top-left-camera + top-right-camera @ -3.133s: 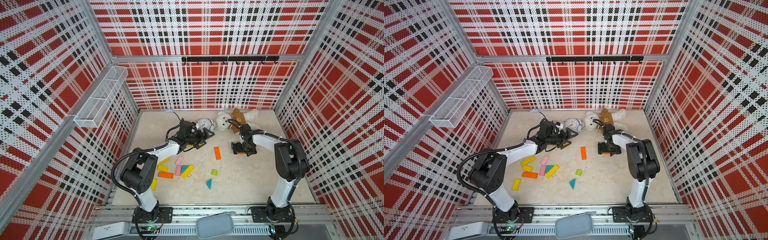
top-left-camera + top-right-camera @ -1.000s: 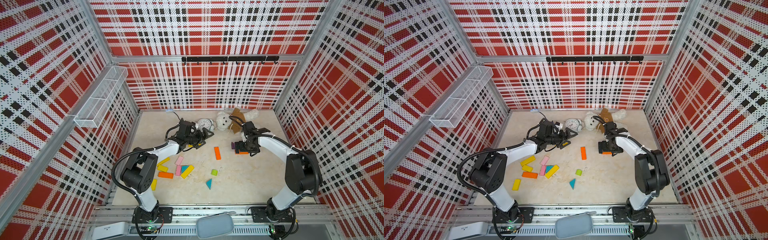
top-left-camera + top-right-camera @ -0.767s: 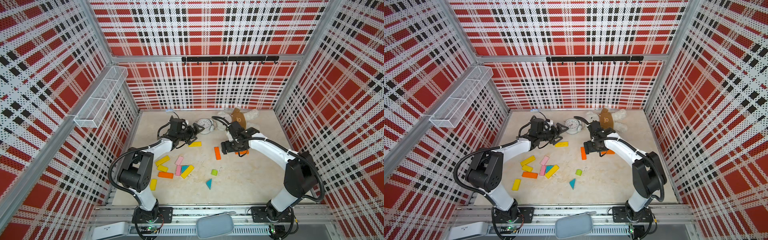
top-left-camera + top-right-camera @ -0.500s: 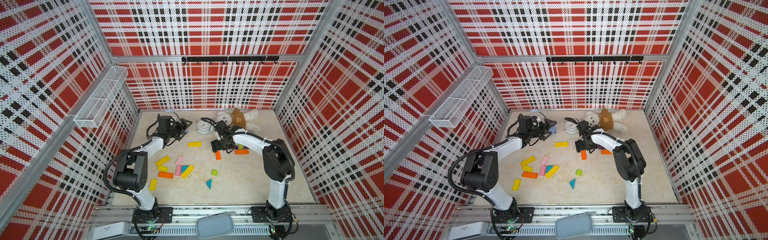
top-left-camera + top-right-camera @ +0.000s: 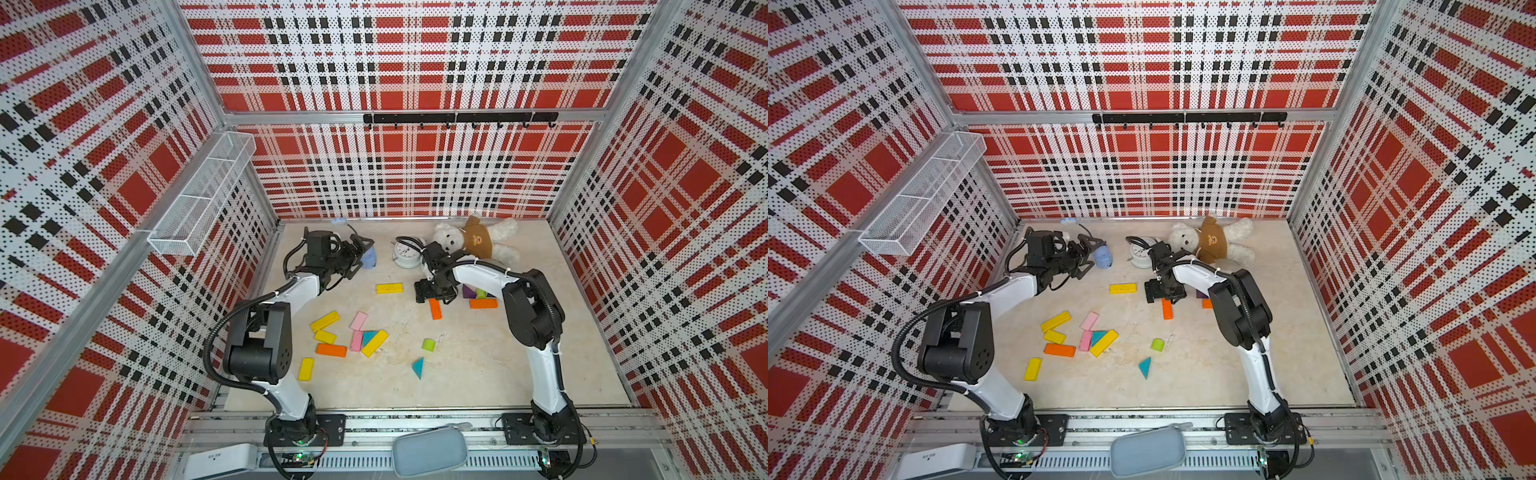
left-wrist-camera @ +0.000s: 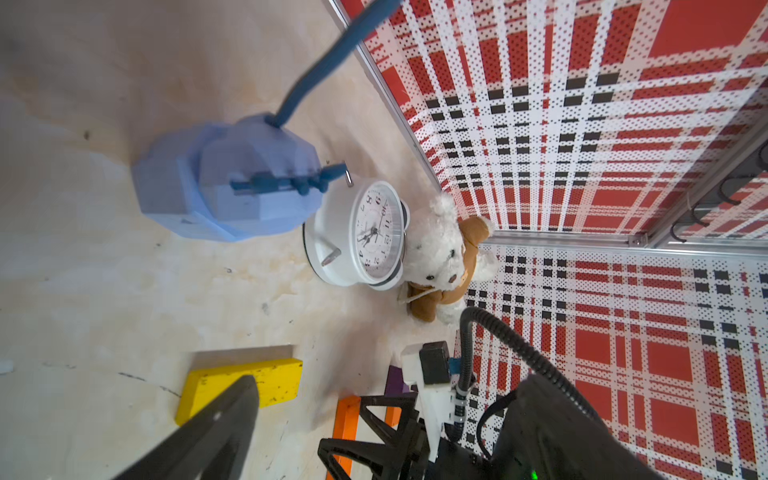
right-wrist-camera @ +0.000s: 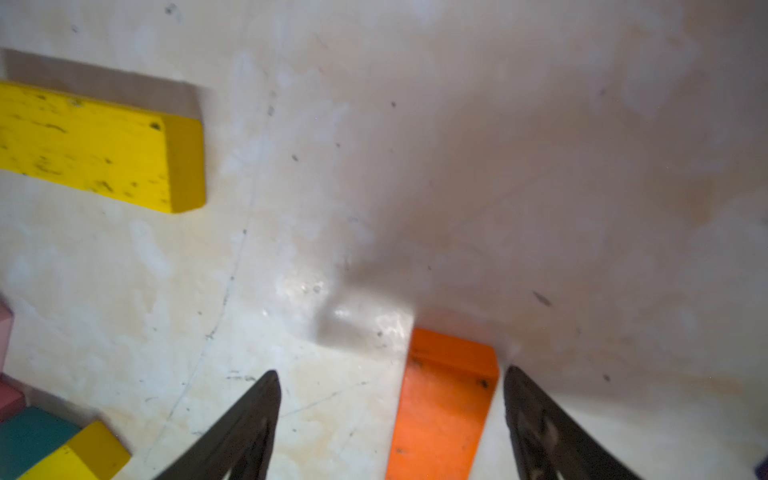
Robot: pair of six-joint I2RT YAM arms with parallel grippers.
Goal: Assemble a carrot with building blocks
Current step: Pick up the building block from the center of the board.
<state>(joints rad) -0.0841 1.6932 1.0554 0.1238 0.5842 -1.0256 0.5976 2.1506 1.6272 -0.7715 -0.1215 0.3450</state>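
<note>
Plaid-walled booth over a pale floor (image 5: 498,365), read with 12 o'clock at the back wall. Parked at 11 o'clock beside a blue gadget (image 5: 369,261): left gripper (image 5: 362,255), jaws wide apart, empty. Low near the floor's middle: right gripper (image 5: 435,298), jaws apart, straddling the far end of an orange bar (image 5: 435,309). In the right wrist view, sits off-centre, hard by one finger (image 7: 540,424); cannot tell whether touching.

Judged as picking up a carrot body piece, with nothing assembled yet. Next: centre over it, close across the narrow width, lift clear.

Long axis 12 to 6, flat on the floor. At its 10 o'clock, a yellow bar (image 5: 389,288). At 3, a second orange bar (image 5: 483,304), lying crosswise.
</note>
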